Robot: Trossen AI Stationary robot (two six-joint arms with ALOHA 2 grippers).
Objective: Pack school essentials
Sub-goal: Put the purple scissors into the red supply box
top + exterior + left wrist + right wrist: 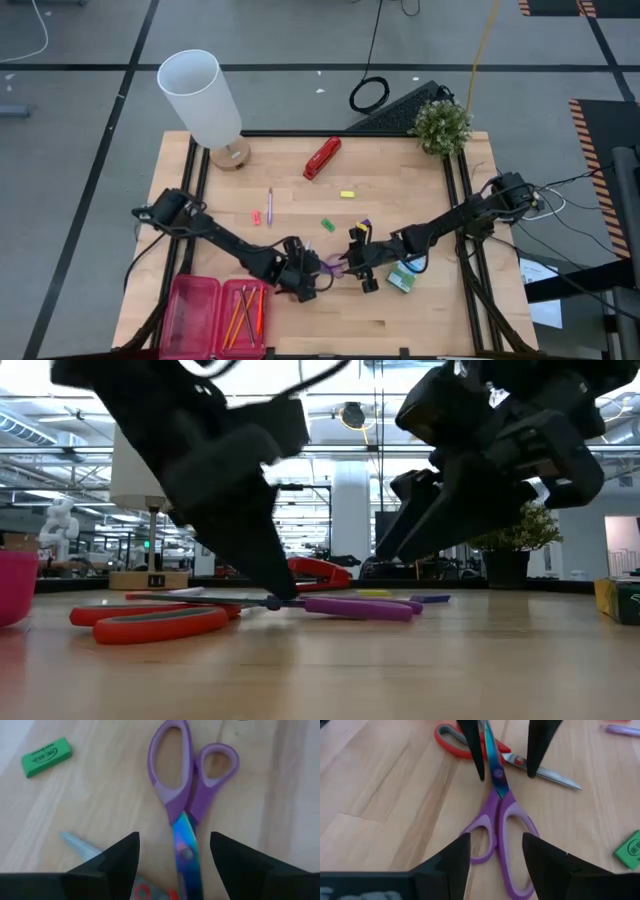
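Purple-handled scissors (187,790) w/ iridescent blue blades: flat on pale wooden table (400,195), front-centre, between the two grippers. Long axis runs approx. left–right across table; handle loops toward right arm, blade tips toward left arm.
Left gripper (172,852): fingers spread, straddling the blades near the pivot screw, nothing grasped.
Right gripper (492,852): fingers spread, over the handle loops, nothing grasped; contact w/ scissors cannot be told.
Red-handled scissors (470,742) w/ plain steel blades: flat, just beside the purple pair, crossing under its blade end.
Green rectangular eraser (46,756): on table near the purple handles, apart from them.
Pink plastic pencil case (218,318): open, front-left corner; orange pencils (240,312) lying in its right half.
Green-yellow crayon box (402,277): just right of right gripper.
Red stapler (322,157): back-centre.
Purple pen (269,205): left of centre, long axis front–back.
White-shaded lamp (203,98) on wooden base: back-left corner. Small potted green plant (440,127): back-right corner.
Room: grey floor w/ cables; low view shows a large open hall behind.
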